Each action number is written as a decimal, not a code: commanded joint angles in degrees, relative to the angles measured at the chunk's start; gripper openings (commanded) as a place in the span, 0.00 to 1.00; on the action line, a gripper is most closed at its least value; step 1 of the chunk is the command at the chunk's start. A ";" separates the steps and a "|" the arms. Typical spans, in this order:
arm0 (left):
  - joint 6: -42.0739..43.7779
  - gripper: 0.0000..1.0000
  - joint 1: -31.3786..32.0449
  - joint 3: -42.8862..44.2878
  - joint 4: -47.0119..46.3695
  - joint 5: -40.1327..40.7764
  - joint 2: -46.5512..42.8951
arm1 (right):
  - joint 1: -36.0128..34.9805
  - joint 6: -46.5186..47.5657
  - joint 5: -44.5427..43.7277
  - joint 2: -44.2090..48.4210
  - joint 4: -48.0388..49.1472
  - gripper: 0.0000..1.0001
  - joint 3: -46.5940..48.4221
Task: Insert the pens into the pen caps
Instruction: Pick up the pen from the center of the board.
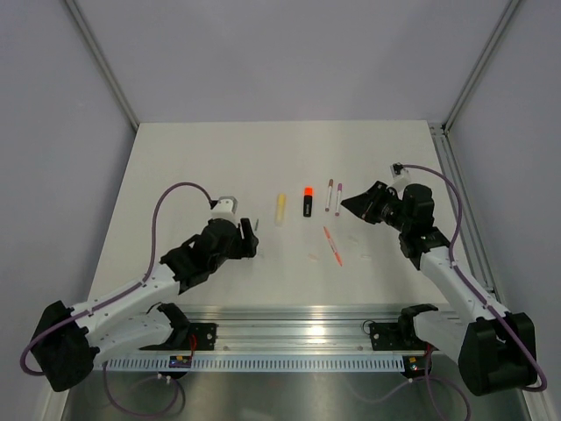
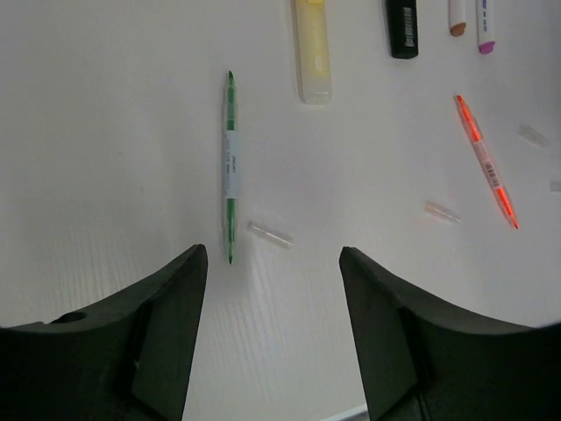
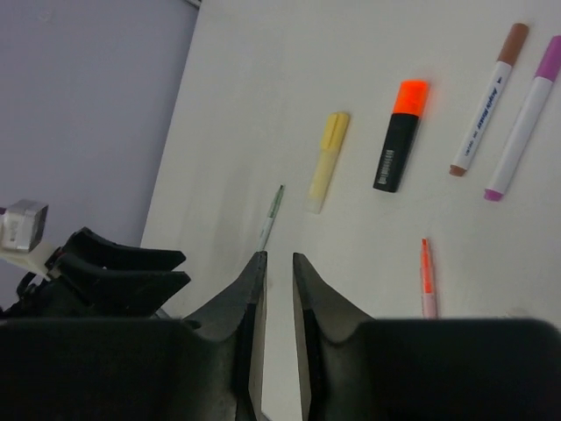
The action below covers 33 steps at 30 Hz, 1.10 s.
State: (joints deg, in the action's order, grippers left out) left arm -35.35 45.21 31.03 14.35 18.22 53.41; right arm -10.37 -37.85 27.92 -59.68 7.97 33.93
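Several pens lie in the table's middle: a thin green pen (image 2: 230, 167), a pale yellow highlighter (image 1: 280, 208), a black highlighter (image 1: 308, 206) with an orange end (image 3: 410, 96), two white pens (image 1: 330, 195) (image 1: 338, 198) and an orange-red pen (image 1: 331, 246). Small clear pen caps lie loose, one (image 2: 270, 234) beside the green pen's near tip and another (image 2: 443, 212) left of the orange-red pen. My left gripper (image 2: 272, 263) is open just short of the green pen and that cap, holding nothing. The right gripper (image 3: 276, 259) hovers right of the pens, its jaws a narrow gap apart and empty.
More tiny caps lie right of the orange-red pen (image 1: 364, 257) (image 1: 351, 237). Grey walls close in the table's far side and both flanks. A metal rail (image 1: 298, 338) carrying the arm bases runs along the near edge.
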 commanded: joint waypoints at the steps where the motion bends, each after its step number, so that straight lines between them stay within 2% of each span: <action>1: 2.13 0.61 -4.50 4.30 -5.29 0.25 4.50 | 0.26 -2.66 5.20 2.64 8.72 0.22 -1.50; 2: 2.48 0.59 -5.39 4.83 -5.64 -2.63 7.38 | 0.26 -3.72 6.34 3.16 10.21 0.22 -2.72; 5: 4.15 0.57 -6.89 8.25 -4.86 -4.50 13.53 | 0.26 -5.48 9.16 3.87 11.90 0.22 -3.26; 12: 5.91 0.54 -7.15 14.24 -1.61 -3.81 22.25 | 0.26 -5.57 9.34 6.07 10.75 0.25 -3.61; 16: 6.35 0.51 -7.68 14.76 -1.08 -2.14 24.98 | 0.26 -5.66 9.87 6.33 10.84 0.26 -3.61; 26: 7.93 0.43 -8.03 16.26 -2.13 -3.63 31.49 | 0.18 -6.28 10.84 5.80 11.63 0.27 -3.70; 33: 8.55 0.42 -8.03 16.87 -2.48 -2.92 35.09 | 0.09 -6.36 11.63 4.84 12.25 0.28 -3.61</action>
State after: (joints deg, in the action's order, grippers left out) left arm -28.05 37.41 45.23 13.91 14.70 86.63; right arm -10.37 -43.81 37.23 -54.52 17.15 30.22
